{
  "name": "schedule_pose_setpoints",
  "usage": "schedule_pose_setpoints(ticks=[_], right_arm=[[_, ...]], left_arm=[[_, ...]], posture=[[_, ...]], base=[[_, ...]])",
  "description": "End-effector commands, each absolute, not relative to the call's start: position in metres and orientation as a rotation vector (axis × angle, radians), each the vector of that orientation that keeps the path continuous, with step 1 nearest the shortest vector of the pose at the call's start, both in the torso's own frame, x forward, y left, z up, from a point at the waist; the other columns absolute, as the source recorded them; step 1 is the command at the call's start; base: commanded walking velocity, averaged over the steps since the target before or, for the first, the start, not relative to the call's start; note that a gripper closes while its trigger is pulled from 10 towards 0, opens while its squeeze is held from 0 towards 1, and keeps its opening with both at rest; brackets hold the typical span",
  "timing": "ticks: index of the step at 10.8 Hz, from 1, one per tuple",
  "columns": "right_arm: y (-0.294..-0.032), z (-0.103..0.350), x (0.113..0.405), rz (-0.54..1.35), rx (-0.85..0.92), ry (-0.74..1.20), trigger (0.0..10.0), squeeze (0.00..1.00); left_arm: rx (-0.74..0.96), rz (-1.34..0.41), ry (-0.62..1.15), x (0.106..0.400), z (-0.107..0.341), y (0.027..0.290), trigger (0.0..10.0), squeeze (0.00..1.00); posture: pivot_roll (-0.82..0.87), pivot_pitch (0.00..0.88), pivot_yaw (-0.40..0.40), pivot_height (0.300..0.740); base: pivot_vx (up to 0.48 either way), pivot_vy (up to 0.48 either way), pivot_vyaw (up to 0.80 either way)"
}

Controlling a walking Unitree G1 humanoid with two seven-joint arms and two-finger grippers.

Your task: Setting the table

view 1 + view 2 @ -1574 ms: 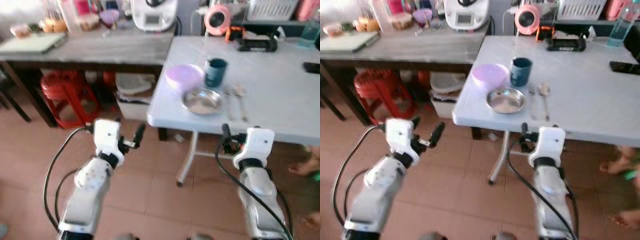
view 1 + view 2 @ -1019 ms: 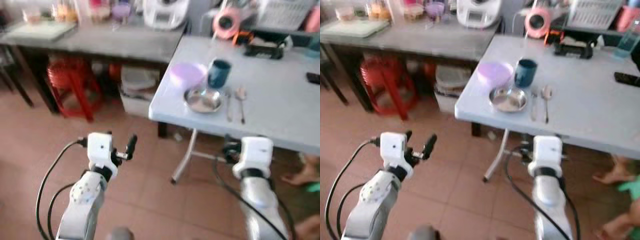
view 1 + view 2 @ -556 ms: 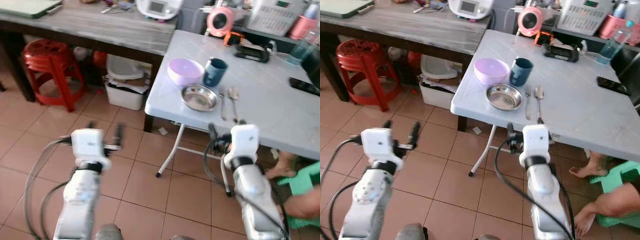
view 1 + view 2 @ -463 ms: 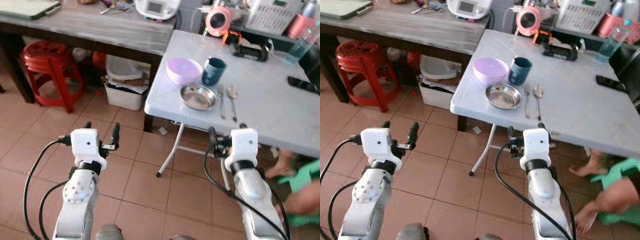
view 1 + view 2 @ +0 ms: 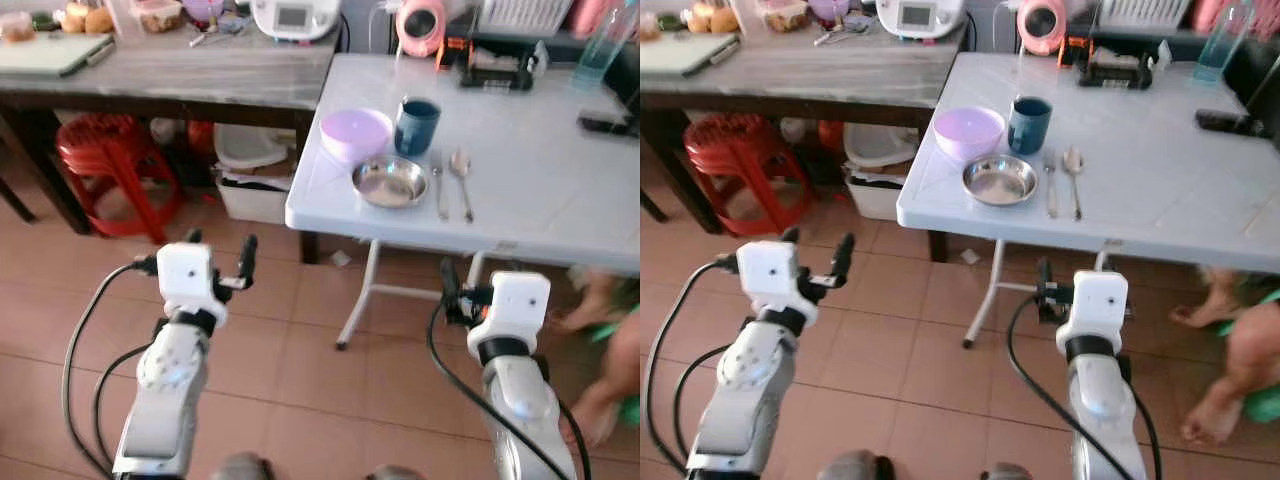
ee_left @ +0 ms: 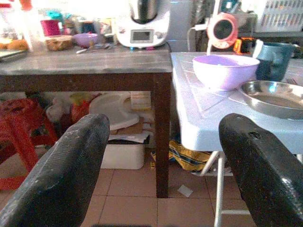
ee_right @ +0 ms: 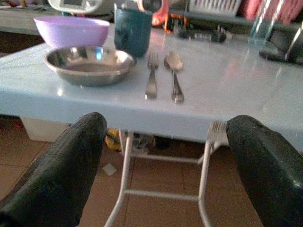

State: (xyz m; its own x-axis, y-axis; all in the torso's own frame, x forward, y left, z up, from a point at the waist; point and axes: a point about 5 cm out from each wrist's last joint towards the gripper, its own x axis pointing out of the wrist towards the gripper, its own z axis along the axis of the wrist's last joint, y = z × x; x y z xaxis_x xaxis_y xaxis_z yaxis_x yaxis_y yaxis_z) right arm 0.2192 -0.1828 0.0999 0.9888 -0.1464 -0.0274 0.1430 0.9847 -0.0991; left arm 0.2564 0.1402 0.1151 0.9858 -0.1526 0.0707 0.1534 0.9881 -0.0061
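Both views have shifted since a second ago, so the camera moved with the robot; place setting unchanged on the desk, both arms carried out front as before. Nearest, left hand (image 5: 218, 262) over the brown tiled floor (image 5: 300, 380), empty, fingers wide apart as the left wrist view shows. Right hand (image 5: 463, 285) also empty, fingers spread wide, just short of the near edge of the white folding desk (image 5: 560, 210). A person's bare foot (image 5: 1205, 420) on the floor beside the robot's right arm, part of a leg at the frame edge. On the desk, near its left corner: round shallow steel plate (image 5: 389, 182), with steel fork (image 5: 439, 184) and steel spoon (image 5: 462, 180) lying side by side just to its right, parallel, apart from the plate. Behind the plate, lilac plastic bowl (image 5: 356, 133) and dark teal mug (image 5: 416, 125), upright, close together. Farther back, black phone (image 5: 1228, 121) at the right edge, clear blue bottle (image 5: 1211, 45), pink round fan (image 5: 421, 26). Left of the desk, grey wooden side desk (image 5: 190, 75) with white kitchen appliance (image 5: 293, 17); red plastic stool (image 5: 98, 160) underneath. Judgement: one place looks fully set, nothing held, so this setting looks done; whether more places are wanted cannot be told.
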Motion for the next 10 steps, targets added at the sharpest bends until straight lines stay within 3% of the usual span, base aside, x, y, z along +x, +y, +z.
schedule_pose_setpoints(ticks=[1,3,5,7,10], right_arm=[[-0.181,0.109,0.221,-0.155,-0.08,-0.014,10.0,0.0],[-0.179,0.109,0.222,-0.14,-0.084,-0.013,10.0,0.0],[-0.176,0.108,0.224,-0.132,-0.054,-0.001,10.0,0.0],[-0.175,0.108,0.227,-0.128,-0.052,-0.004,10.0,0.0],[-0.173,0.113,0.236,-0.113,-0.071,-0.036,10.0,0.0]], left_arm=[[0.001,-0.181,-0.053,0.261,0.114,0.137,10.0,0.0],[-0.031,-0.24,-0.059,0.261,0.118,0.133,10.0,0.0],[-0.039,-0.261,-0.061,0.255,0.116,0.135,10.0,0.0],[-0.044,-0.266,-0.081,0.259,0.121,0.133,10.0,0.0],[-0.062,-0.278,-0.096,0.262,0.123,0.129,10.0,0.0]], posture=[[-0.08,0.0,0.088,0.74],[-0.06,0.0,0.062,0.74],[-0.05,0.0,0.05,0.74],[-0.04,0.0,0.046,0.74],[-0.03,0.0,0.033,0.74]], base=[[0.0,0.0,0.0],[0.0,0.0,0.0],[0.298,0.0,0.0],[0.48,0.0,-0.61],[0.48,0.0,0.0]])
